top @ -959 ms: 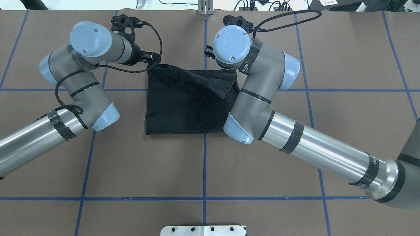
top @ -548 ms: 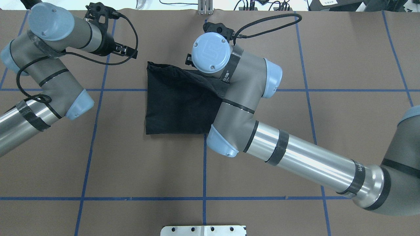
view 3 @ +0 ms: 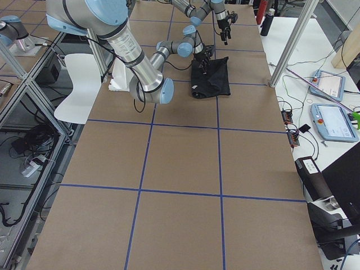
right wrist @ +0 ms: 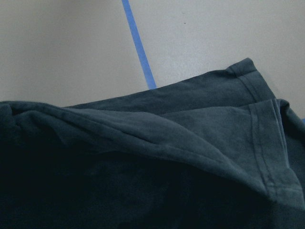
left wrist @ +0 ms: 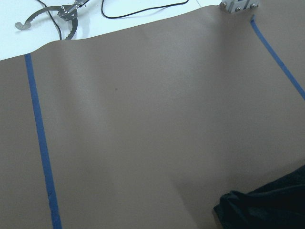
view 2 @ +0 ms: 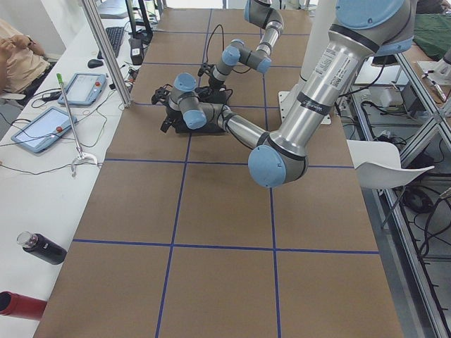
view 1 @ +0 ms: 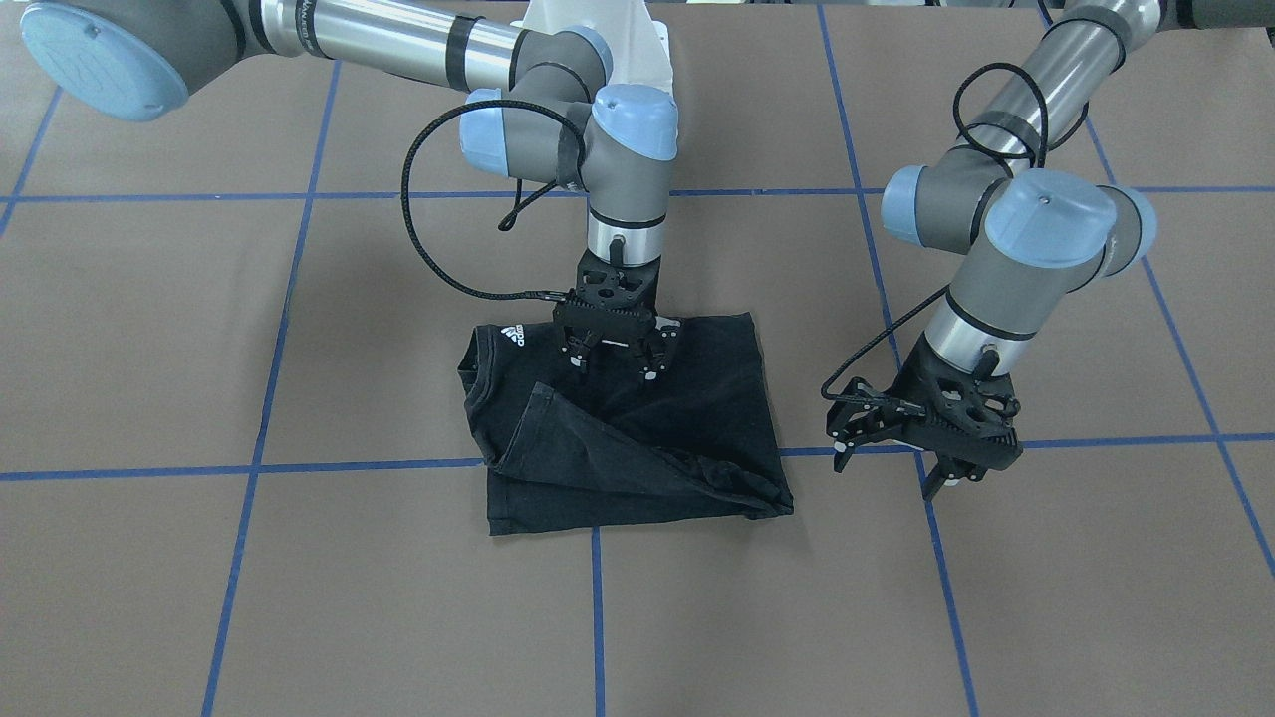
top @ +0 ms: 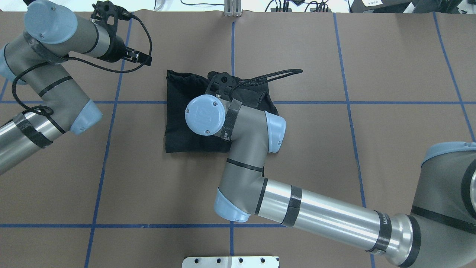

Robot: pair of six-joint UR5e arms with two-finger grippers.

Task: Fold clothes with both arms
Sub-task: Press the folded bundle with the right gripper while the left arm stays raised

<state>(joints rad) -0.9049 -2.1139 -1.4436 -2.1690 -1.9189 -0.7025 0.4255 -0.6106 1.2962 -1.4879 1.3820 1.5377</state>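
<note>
**Right fingers over the shirt, left fingers off to its side**

The black T-shirt [view 1: 637, 438] lies folded into a rough rectangle near the middle of the bench [view 1: 199, 558]. Its white logo [view 1: 513, 336] is at the corner towards the robot. A loose flap runs slantwise across the half towards the operators, and that edge bunches up instead of lying flat.

The right fingers [view 1: 651, 360] point down at a slant over the shirt's robot-side half, spread apart with nothing between them. Their tips do not touch the cloth yet. The right wrist view looks closely at a hemmed edge and the raised ridge of the flap.

The left fingers [view 1: 938, 476] are also spread and empty. They are well apart from the shirt, over bare bench beyond its edge on the robot's left. The left wrist view catches only a corner of the cloth.

We judge that the next move depends on this: the shirt lies directly beneath the right fingers, while the left arm would have to reach in sideways across the bench to meet it. The right arm is clearly the nearer one.
</note>
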